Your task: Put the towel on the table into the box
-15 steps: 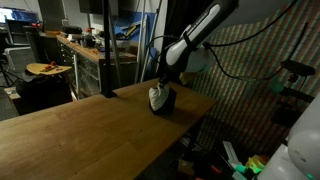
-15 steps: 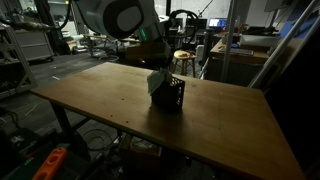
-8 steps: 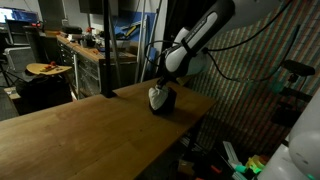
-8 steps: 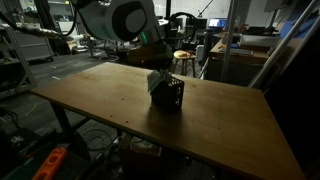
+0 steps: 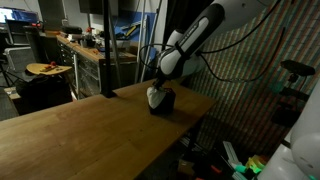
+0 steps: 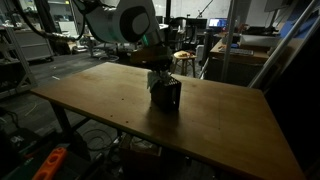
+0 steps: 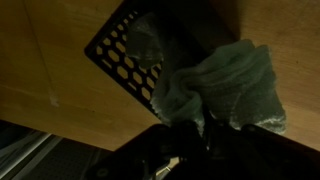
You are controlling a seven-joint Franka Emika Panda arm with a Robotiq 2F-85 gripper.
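**Subject.** The towel is bunched into a pale wad and hangs from the fingers, which are closed on its upper folds. In both exterior views it sits at the top of the box, draped against the upper rim on one side. Whether its lower end is already inside the opening or lies against the outer wall cannot be told. In the wrist view the wad lies just beside the box's dark wall, which has honeycomb perforations.

**Step in hand.** Judged to be the placing stage: the towel is lifted clear of the desk and carried to the box, but not released.

**Next move.** It calls for centring the wad over the opening, lowering until most of the cloth is below the rim, then opening the fingers. The cloth is wider than the box, so part of it may catch on the rim and hang outside. The box looks light, and a sideways push could shift or tip it.

**Edges and room.** In an exterior view the box stands near the far right edge of the desk, so there is little margin on that side. Toward the near left there is wide bare wood with nothing in the way. The arm comes down from above right, with free space overhead.
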